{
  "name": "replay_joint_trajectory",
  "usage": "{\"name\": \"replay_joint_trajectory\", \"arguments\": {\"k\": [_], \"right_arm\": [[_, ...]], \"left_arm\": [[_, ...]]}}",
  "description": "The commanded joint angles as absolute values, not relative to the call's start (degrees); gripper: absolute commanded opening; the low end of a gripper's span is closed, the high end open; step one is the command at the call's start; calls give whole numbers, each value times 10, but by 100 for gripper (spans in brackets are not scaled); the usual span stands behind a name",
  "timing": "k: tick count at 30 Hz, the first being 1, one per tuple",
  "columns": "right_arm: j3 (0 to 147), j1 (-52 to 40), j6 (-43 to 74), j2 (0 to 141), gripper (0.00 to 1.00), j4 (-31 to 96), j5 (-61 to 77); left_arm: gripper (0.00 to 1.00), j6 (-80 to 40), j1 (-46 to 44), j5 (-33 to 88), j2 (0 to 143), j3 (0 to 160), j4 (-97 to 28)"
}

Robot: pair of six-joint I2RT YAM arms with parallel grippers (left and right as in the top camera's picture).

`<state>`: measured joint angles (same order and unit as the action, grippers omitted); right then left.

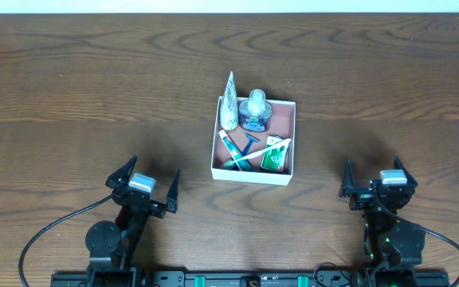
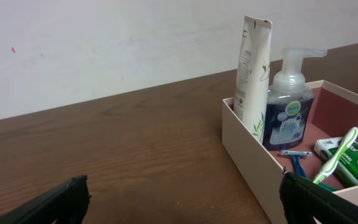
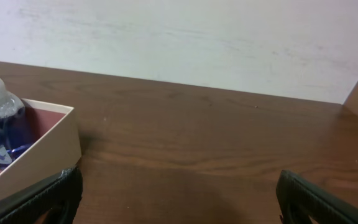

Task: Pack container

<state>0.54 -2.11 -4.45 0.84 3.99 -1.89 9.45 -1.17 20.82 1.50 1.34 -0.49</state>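
Note:
The container (image 1: 215, 151) is a square white box with a pinkish-brown inside, at the table's middle. It also shows in the left wrist view (image 2: 244, 155) and the right wrist view (image 3: 48, 140). In it stand a white tube (image 1: 229, 104) and a blue soap pump bottle (image 1: 255, 109); a blue razor (image 1: 250, 145), a green toothbrush (image 1: 253, 155) and a small green-and-white carton (image 1: 274, 156) lie flat. My left gripper (image 1: 143, 185) is open and empty, near-left of the container. My right gripper (image 1: 373, 178) is open and empty, near-right of it.
The dark wooden table (image 1: 94, 96) stretches to a white wall at the far edge. Black cables curve from both grippers out to the sides and down to the near edge.

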Motion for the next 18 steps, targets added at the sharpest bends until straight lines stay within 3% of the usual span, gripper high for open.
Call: {"name": "replay_joint_trajectory", "arguments": {"k": [1, 18], "right_arm": [[3, -25, -52, 3, 99, 41, -15], [3, -25, -52, 3, 99, 41, -15]], "left_arm": [[98, 102, -8, 214, 13, 2, -25], [98, 102, -8, 215, 13, 2, -25]]}}
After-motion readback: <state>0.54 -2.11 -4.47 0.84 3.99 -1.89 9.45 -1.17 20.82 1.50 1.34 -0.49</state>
